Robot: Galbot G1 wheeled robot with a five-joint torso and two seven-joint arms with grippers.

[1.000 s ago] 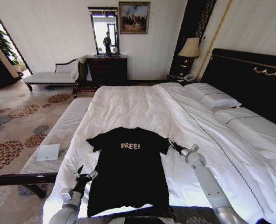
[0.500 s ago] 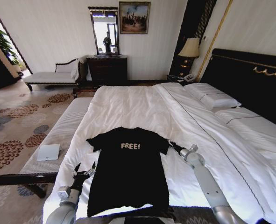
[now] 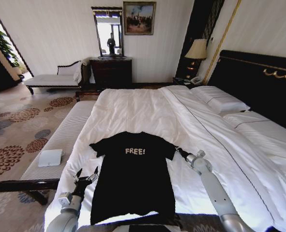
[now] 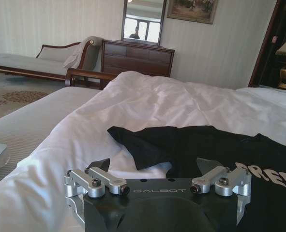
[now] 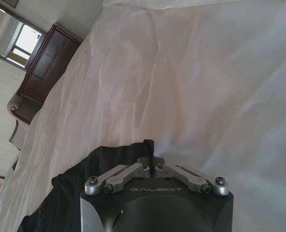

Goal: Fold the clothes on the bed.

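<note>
The clothes are one black T-shirt (image 3: 133,179) with white "FREE!" lettering, lying flat and spread on the white bed (image 3: 133,111) near its front edge. My left gripper (image 3: 87,173) is open just off the shirt's left side, below its left sleeve. In the left wrist view the open left gripper (image 4: 155,166) points at that sleeve (image 4: 147,145), with nothing between the fingers. My right gripper (image 3: 177,150) is shut at the tip of the right sleeve. In the right wrist view its fingers (image 5: 149,147) meet at the shirt's edge (image 5: 84,186); whether they pinch fabric I cannot tell.
A grey padded bench (image 3: 60,140) with a white box (image 3: 50,157) runs along the bed's left side. White pillows (image 3: 220,102) lie by the dark headboard (image 3: 259,82). A chaise (image 3: 55,77), dresser (image 3: 111,72) and lamp (image 3: 197,49) stand at the far wall.
My left gripper has shifted slightly left and farther up along the shirt's side, staying open. The right arm and the shirt have hardly moved.
</note>
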